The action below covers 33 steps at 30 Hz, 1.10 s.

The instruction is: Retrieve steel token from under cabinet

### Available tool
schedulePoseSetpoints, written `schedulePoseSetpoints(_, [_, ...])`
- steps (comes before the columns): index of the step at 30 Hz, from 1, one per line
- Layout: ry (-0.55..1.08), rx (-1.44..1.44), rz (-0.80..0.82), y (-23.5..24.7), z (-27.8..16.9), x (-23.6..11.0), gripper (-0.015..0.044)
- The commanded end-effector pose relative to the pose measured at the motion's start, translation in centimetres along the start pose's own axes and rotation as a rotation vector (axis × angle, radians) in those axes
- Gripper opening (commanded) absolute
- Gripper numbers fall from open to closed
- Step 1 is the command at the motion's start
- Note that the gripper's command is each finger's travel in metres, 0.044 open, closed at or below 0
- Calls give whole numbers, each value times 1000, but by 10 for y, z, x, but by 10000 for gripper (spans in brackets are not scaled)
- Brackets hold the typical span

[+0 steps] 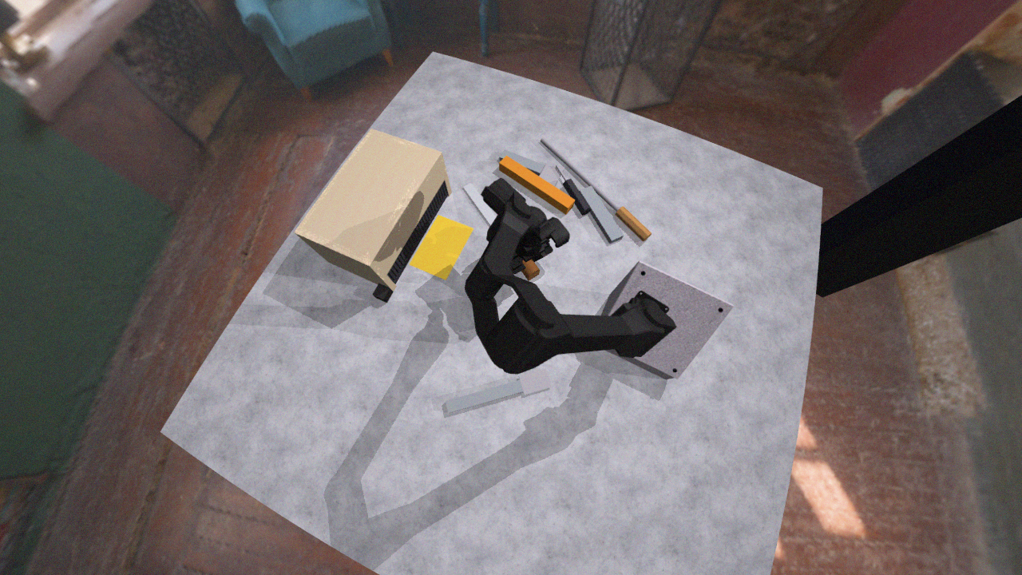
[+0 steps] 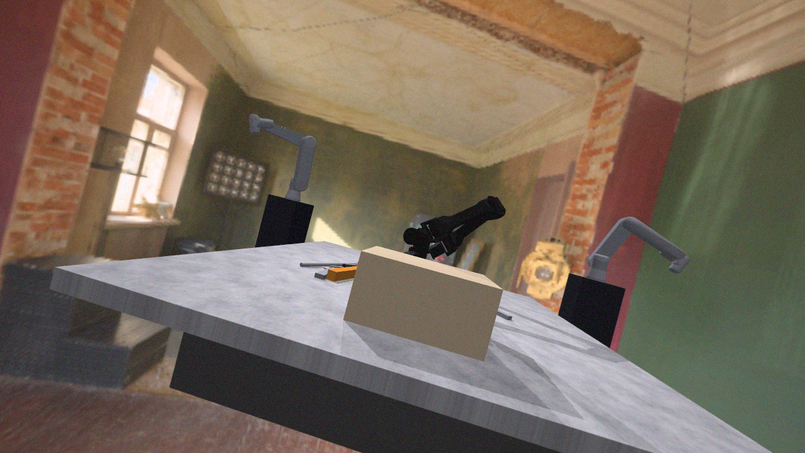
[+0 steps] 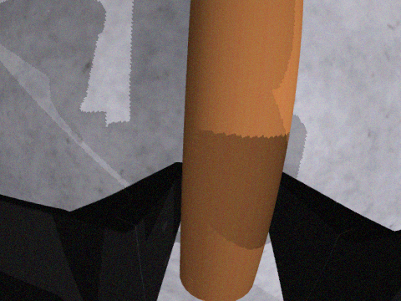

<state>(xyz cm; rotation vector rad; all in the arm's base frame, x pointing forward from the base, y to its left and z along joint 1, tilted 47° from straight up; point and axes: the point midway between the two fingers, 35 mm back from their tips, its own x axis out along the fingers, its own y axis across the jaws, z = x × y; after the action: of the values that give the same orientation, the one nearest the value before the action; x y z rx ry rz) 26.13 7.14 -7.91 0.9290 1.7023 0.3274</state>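
The beige cabinet (image 1: 371,192) (image 2: 422,304) stands at the left of the top view, its dark vent slots (image 1: 420,232) facing the arm. The yellow marked area (image 1: 441,246) lies in front of the slots, with no token seen on it. I cannot make out the steel token in any view. My gripper (image 1: 524,263) (image 3: 226,177) is shut on a round orange-brown wooden handle (image 1: 529,269) (image 3: 238,104). A pale flat strip (image 1: 477,201), seemingly this tool's blade, shows beyond the wrist toward the cabinet; its middle is hidden by the arm.
An orange block (image 1: 536,184) (image 2: 341,274) lies beside a black-handled tool (image 1: 576,197), a grey flat bar (image 1: 602,214) and a long rod with a wooden handle (image 1: 633,223). Another grey bar (image 1: 482,397) lies on the table just below the arm's elbow in the top view. A small black block (image 1: 382,293) is at the cabinet's near corner.
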Motion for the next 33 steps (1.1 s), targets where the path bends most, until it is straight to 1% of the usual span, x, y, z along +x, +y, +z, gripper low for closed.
schedulePoseSetpoints(1, [-1, -2, 7, 6, -4, -1, 0])
schedulePoseSetpoints(33, [0, -2, 8, 32, -24, -1, 0])
